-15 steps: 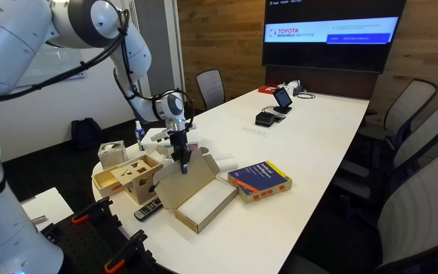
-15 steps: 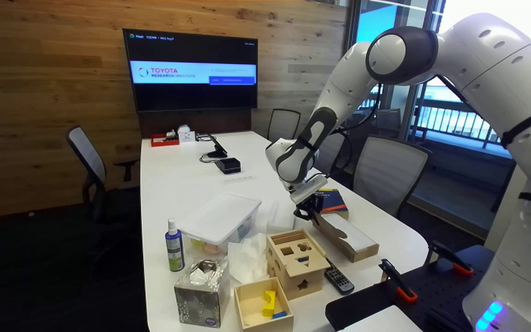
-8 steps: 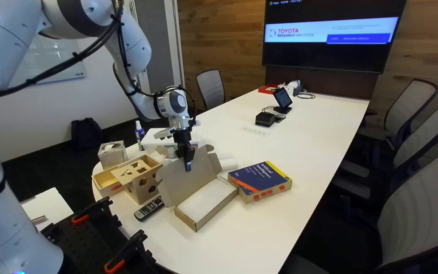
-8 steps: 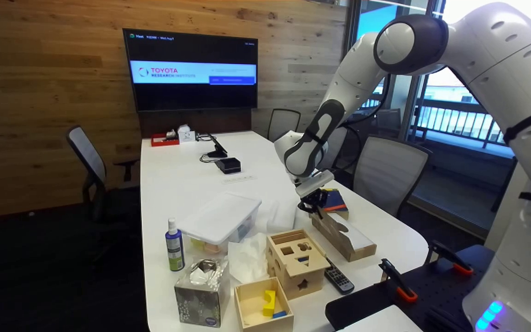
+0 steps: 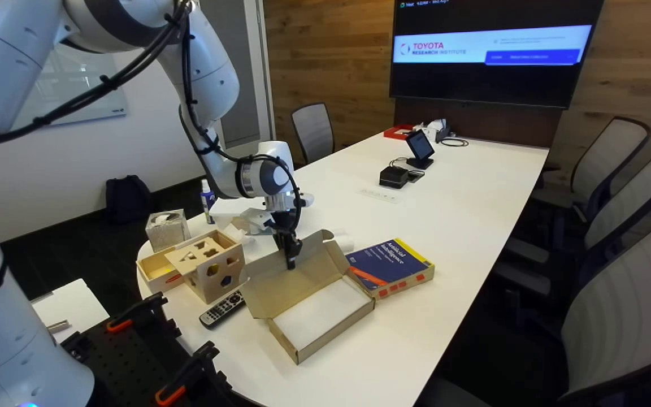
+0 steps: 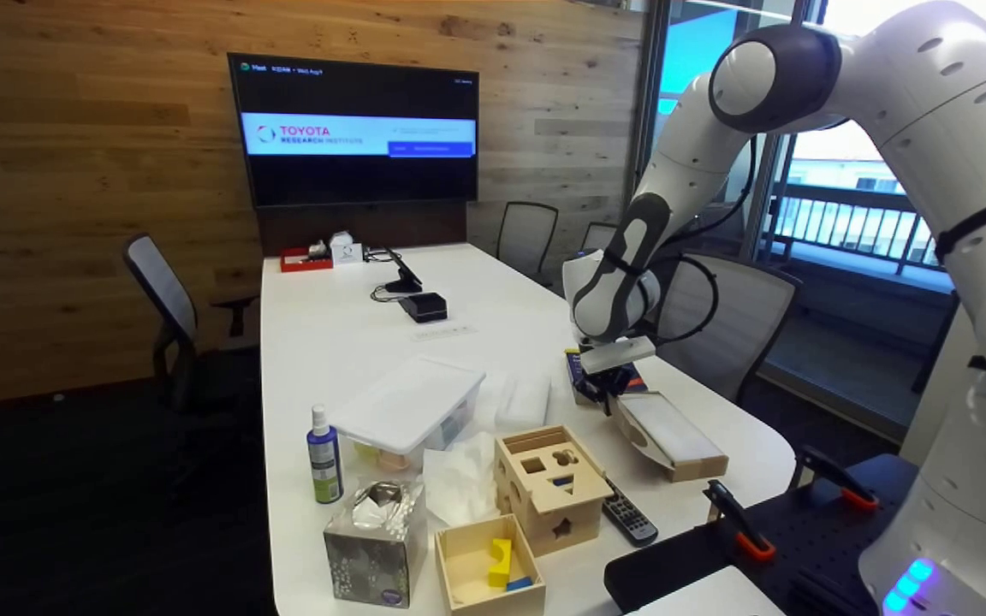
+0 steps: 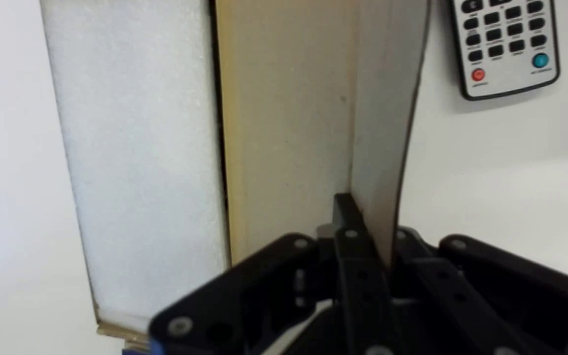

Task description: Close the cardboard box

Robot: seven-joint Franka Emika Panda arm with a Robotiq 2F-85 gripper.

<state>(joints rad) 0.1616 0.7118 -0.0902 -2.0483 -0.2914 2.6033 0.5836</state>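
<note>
In both exterior views we read "TOYOTA RESEARCH INSTITUTE" on the wall screen [image 6: 356,133], beyond the far short edge of the worktop [image 6: 330,334]. In an exterior view its top corner also gives us "Meet" and, less surely, "Wed, Aug"; the blue bar's [image 6: 430,150] wording is too blurred. On the blue book [image 5: 390,265], towards the right-hand long edge there, we make out "Artificial Intelligence". Near the near short edge, the remote control's [image 7: 508,49] key markings are too small for us.
</note>
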